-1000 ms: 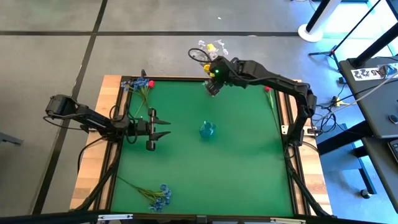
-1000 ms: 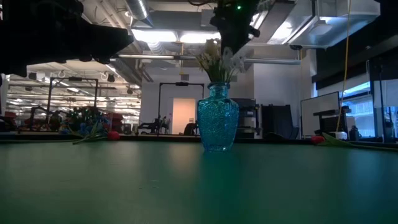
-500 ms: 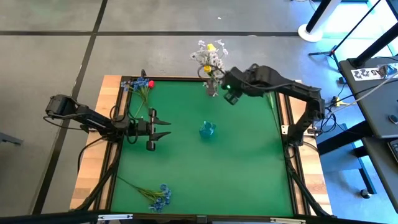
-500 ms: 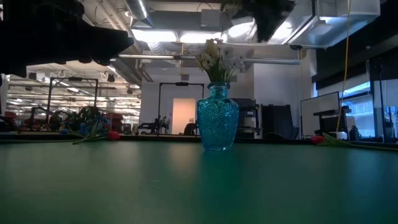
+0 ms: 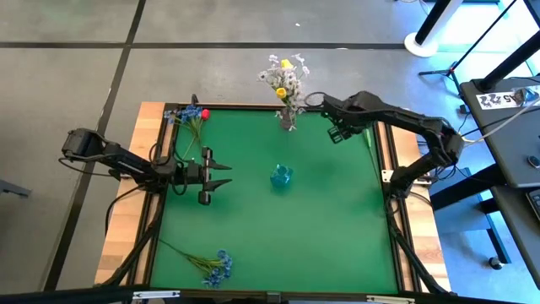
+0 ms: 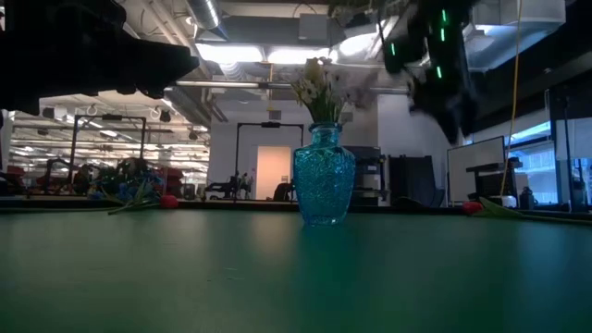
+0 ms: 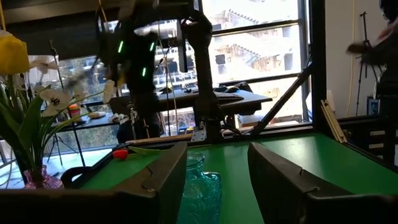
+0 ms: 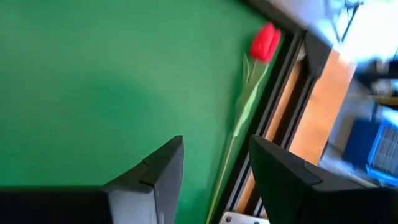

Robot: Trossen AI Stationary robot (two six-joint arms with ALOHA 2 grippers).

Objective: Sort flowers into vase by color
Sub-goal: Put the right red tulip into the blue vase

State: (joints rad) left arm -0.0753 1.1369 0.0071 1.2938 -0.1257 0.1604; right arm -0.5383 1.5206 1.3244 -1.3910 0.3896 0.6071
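the right tool (image 5: pixel 337 133), fingers apart and empty, hangs over the far right of the worktop (image 5: pixel 253 228) near the red tulip (image 8: pixel 264 41) by the edge; best straddle its stem squarely before closing; left tool (image 5: pixel 221 174) waits wide, mid-left.

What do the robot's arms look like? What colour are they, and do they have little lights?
Both arms are dark, nearly black, built from chunky jointed segments. The left arm trails black cables beside it. Its end effector ends in two flat, pointed dark fingers. The right arm looks the same, and small green lights glow on it. Its end effector has matching blocky dark fingers.
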